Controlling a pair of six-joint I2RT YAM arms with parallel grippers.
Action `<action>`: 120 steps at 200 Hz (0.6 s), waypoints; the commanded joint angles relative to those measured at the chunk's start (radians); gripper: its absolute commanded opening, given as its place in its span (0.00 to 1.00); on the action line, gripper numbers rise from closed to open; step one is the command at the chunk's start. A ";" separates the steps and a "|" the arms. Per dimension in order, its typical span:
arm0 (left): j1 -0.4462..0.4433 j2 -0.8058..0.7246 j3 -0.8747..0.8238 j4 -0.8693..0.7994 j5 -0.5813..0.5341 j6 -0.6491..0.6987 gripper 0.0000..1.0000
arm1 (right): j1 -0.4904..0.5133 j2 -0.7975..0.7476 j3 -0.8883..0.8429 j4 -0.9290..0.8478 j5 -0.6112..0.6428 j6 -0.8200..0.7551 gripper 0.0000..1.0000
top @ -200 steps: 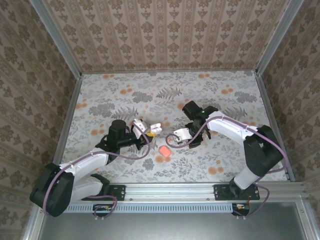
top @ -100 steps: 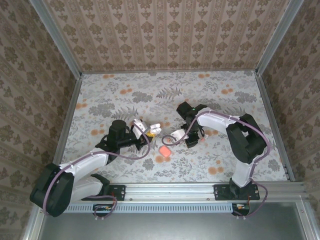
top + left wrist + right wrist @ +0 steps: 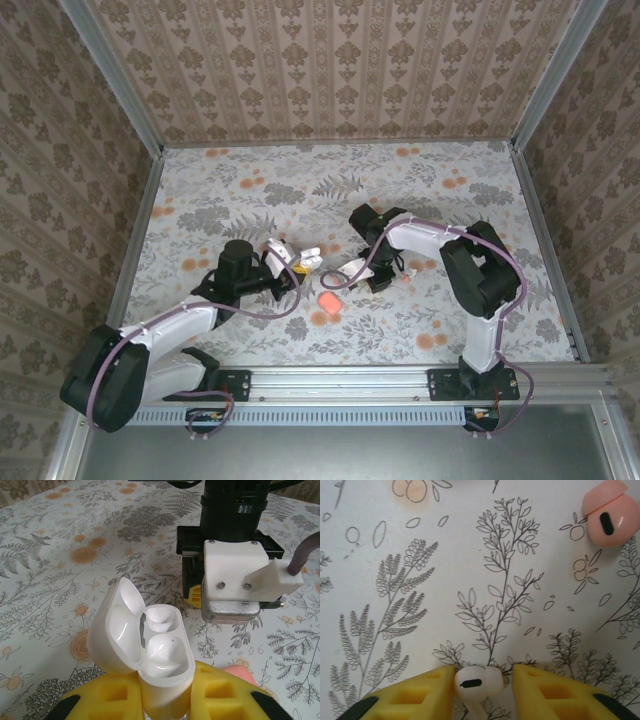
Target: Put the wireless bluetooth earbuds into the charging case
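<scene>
**Left end effector** (image 3: 165, 696) pinches the open charging case (image 3: 162, 655), cavities upturned, presumably presented for loading. **Right end effector** (image 3: 482, 677) stands narrowly spread astride a white earbud (image 3: 471, 681) lying on the desk (image 3: 420, 605), not yet pinching it, apparently aligned for pickup.

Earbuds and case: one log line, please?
left jaws: shut on open white plastic charging case | right jaws: around white earbud, unclamped | rounded pink earbud: loose

Left claw (image 3: 167, 697) clamped tight, right claw (image 3: 482, 682) slightly parted, pointing straight down
</scene>
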 commanded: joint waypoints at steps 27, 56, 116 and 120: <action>-0.004 0.015 0.023 -0.013 0.005 0.028 0.10 | 0.004 0.034 0.023 -0.049 0.008 -0.019 0.26; -0.004 0.024 0.029 -0.015 0.003 0.029 0.10 | 0.002 0.004 0.011 -0.033 -0.008 -0.009 0.23; -0.005 0.068 -0.001 0.107 -0.046 0.002 0.09 | -0.030 -0.202 -0.105 0.168 -0.213 0.165 0.23; -0.006 0.072 -0.009 0.132 -0.049 -0.001 0.09 | -0.033 -0.223 -0.119 0.193 -0.230 0.191 0.23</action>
